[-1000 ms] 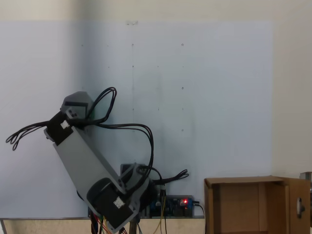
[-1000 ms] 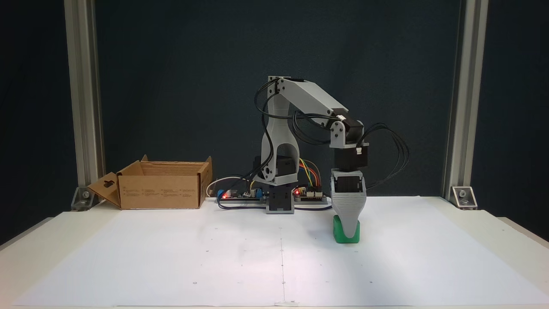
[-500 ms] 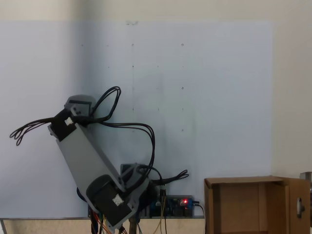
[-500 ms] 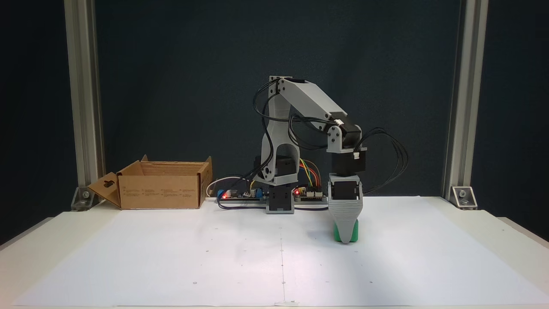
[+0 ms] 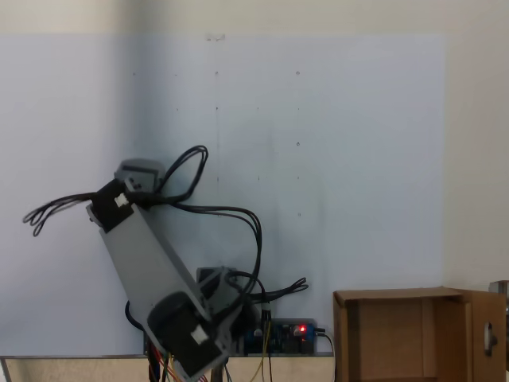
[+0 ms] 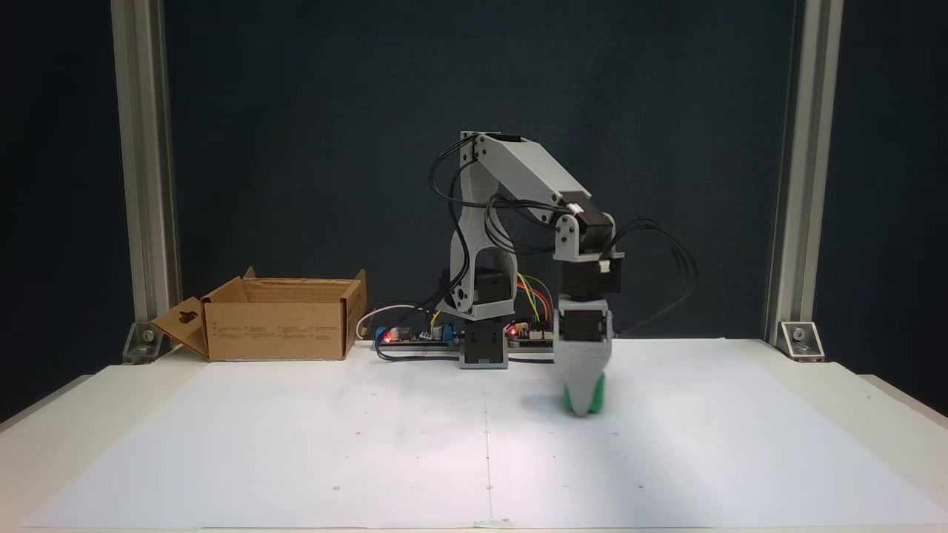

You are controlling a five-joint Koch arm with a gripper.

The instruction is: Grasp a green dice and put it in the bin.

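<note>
In a fixed view from the front, the grey plastic gripper (image 6: 582, 407) of the small grey hobby arm (image 6: 529, 174) points straight down at the white paper sheet (image 6: 415, 444) that covers the table, to the right of the arm's base. Its tapered front finger covers most of the small bright green cube with rounded corners (image 6: 599, 392), of which only thin green slivers show on either side near the tip. The gripper looks clenched on the green dice, though the picture is slightly blurred there and whether the cube touches the paper or hangs just above it cannot be told. The brown cardboard box with upright flaps (image 6: 278, 320) stands at the far left edge of the paper, well apart from the gripper, beside an aluminium frame post (image 6: 144, 178). In a fixed view from above, the arm (image 5: 143, 255) leans to the upper left with black cables (image 5: 223, 211) looping off it, and the bin (image 5: 413, 334) sits in the lower right corner, its open inside brown.
</note>
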